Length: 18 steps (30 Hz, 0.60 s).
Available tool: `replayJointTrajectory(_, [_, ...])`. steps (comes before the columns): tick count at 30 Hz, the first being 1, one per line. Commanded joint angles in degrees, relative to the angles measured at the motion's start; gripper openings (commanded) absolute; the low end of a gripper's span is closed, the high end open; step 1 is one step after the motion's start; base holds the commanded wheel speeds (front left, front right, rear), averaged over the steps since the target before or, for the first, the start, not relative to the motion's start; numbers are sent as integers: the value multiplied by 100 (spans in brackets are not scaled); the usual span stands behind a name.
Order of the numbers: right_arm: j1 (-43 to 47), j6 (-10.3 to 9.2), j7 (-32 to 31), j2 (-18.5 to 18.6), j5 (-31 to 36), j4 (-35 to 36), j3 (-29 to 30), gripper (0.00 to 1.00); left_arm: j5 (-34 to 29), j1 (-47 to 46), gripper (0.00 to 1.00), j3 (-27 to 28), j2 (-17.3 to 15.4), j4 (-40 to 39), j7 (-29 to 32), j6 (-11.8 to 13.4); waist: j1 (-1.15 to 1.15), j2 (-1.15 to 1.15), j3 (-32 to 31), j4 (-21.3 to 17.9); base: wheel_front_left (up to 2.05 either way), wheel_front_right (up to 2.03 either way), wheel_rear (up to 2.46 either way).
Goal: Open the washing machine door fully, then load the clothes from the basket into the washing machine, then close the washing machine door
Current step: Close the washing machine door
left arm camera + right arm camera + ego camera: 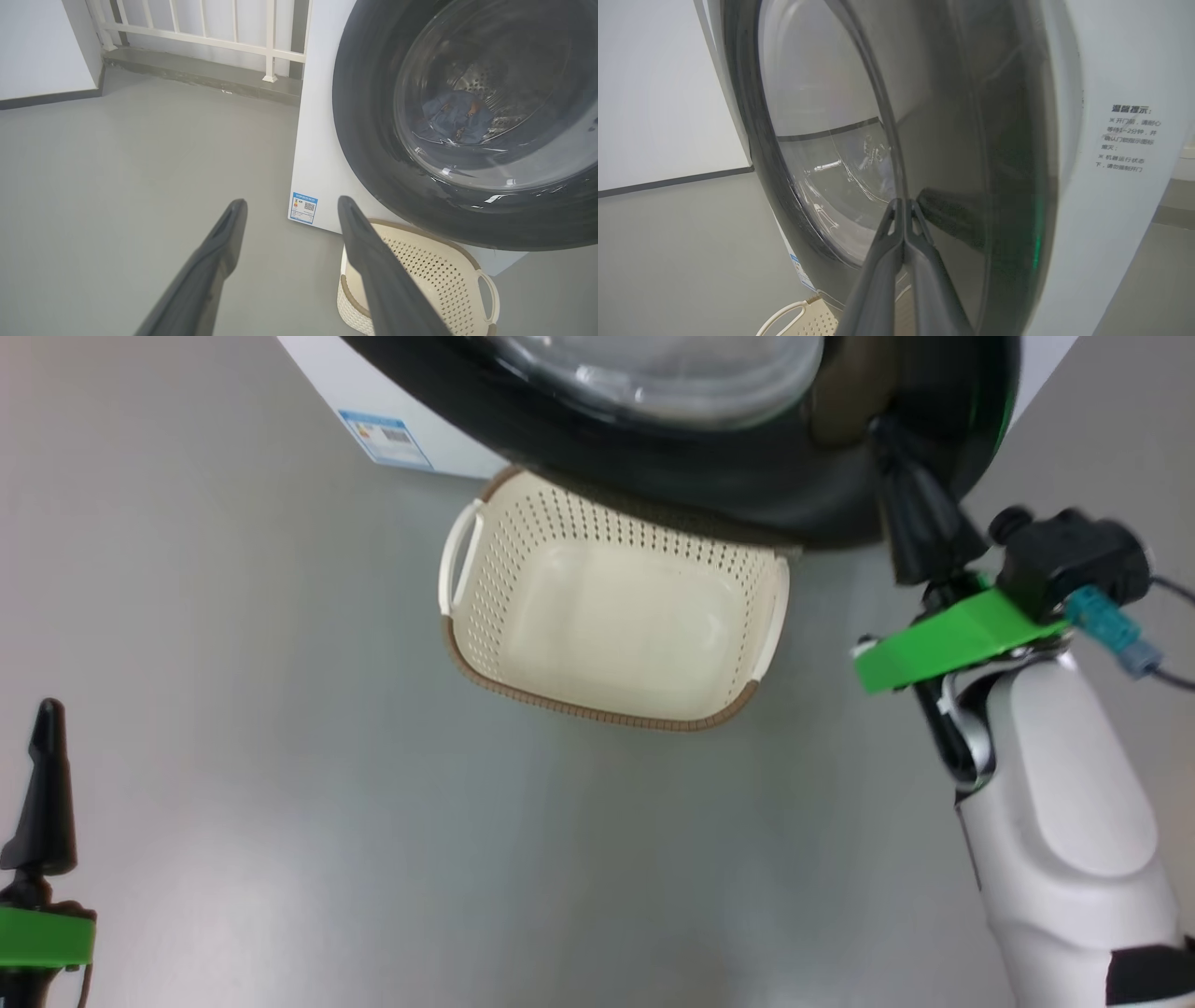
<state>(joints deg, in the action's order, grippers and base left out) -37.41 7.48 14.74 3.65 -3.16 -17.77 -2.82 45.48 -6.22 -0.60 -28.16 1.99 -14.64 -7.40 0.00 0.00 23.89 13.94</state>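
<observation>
The washing machine (317, 140) is white, and its glossy black washing machine door (369, 154) looks to lie flat against its front. Through the glass I see the clothes (455, 116), blue fabric, inside the steel drum. The cream basket (607, 616) stands on the floor right under the door, with nothing in it. My right gripper (885, 434) is shut, holding nothing, its tips pressed on the door's black face (971, 186) beside the window. My left gripper (292, 203) hangs open over the floor, left of the basket (420, 275) and apart from it.
Grey floor (280, 756) spreads left and in front of the basket. A white railing (196, 32) on a low concrete step runs behind the machine's left side. A blue label sticker (303, 207) marks the machine's lower corner. White wall with dark skirting (668, 186) stands beyond.
</observation>
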Motion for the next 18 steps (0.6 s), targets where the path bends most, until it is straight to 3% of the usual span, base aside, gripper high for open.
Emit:
replayJointTrajectory(1, [-171,1,26,-77,58,150,-15,0,84,-200,100,270,-306,-117,-36,-9,0,0,226,-54,0,0,0])
replayJointTrajectory(18, [-1918,1,-281,-77,765,-201,712,0,333,-466,100,363,-430,-188,-36,-9,0,0,875,-30,0,0,0])
